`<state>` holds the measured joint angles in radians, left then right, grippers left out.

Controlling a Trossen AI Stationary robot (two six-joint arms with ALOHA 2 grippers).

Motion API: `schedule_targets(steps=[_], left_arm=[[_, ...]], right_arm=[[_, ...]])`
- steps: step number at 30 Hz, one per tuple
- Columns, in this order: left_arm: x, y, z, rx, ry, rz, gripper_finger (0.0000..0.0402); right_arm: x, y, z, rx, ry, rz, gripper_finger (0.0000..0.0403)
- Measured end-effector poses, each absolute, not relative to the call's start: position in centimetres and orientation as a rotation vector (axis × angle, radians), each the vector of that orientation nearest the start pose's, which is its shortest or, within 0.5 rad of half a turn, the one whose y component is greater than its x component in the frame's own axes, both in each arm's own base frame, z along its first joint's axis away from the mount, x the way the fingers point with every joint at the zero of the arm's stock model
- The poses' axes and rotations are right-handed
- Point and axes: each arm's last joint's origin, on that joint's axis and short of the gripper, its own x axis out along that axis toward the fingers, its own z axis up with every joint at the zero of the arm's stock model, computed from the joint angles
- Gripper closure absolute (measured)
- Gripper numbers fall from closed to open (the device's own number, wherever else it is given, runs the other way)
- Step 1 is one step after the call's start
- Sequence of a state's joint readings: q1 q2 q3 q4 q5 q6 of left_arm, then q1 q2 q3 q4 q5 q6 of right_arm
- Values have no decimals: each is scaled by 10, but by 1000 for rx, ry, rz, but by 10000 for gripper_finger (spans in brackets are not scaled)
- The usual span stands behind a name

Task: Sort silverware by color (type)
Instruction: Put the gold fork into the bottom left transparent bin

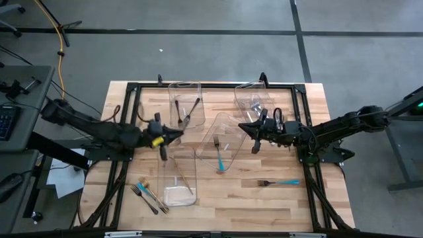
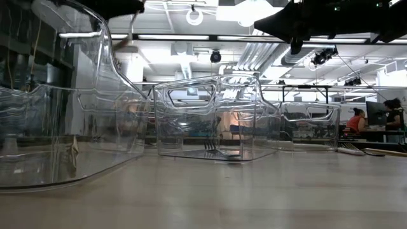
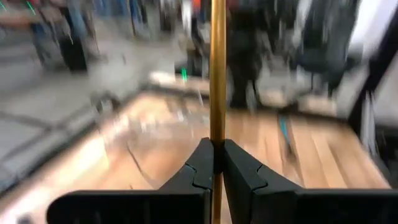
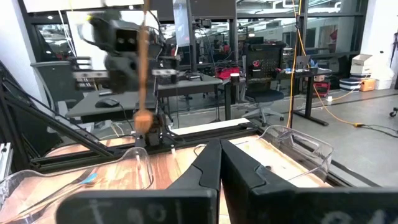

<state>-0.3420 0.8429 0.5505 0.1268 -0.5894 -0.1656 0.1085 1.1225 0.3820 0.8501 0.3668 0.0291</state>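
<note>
My left gripper (image 1: 176,134) hovers over the table's left middle, between the clear bins, shut on a gold utensil (image 4: 142,68). The utensil hangs with its rounded end (image 4: 143,118) down. My right gripper (image 1: 255,145) is shut and holds nothing, at the right edge of the middle bin (image 1: 231,125). That bin holds a teal-handled fork (image 1: 219,157). Black utensils (image 1: 187,111) lie in the far left bin, and a gold one (image 1: 185,180) lies in the near left bin. Another teal-handled fork (image 1: 277,182) and several utensils (image 1: 149,194) lie on the table. My left gripper pinches the gold utensil's slim shaft (image 3: 217,124) between its two fingers (image 3: 239,171). The fingers reach out about level and lie across the shaft. The utensil stands upright in the hold, lifted clear of the table, with part of it above the fingers and the rounded end below.
The far right bin (image 1: 254,98) holds clear or silver pieces. A black frame (image 1: 132,89) runs round the tabletop. Bare wood shows along the near edge (image 1: 251,211). People sit at desks far behind the table (image 2: 356,121).
</note>
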Motion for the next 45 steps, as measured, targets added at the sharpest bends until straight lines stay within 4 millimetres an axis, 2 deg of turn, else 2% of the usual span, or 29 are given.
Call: schedule_targets(steps=[4,7,12,16,21,25,34,45], left_arm=[[189,-76,296,-18,381,184,394],[199,-103,299,115,584,13,394],[210,-139,270,447,845,-279,394],[218,-156,244,551,950,-464,394],[224,-158,227,689,1009,-563,394],[228,-152,226,799,993,-618,394],[243,-131,219,761,1033,-635,394],[254,-137,188,792,1130,-716,394]], right_arm=[[221,14,231,55,-110,-256,402],[221,14,230,54,-106,-257,402],[221,14,230,69,-104,-255,402],[221,14,230,71,-104,-256,402],[221,14,230,69,-103,-256,402],[221,14,230,60,-102,-256,402],[221,14,230,60,-102,-256,402],[221,14,229,67,-97,-256,402]])
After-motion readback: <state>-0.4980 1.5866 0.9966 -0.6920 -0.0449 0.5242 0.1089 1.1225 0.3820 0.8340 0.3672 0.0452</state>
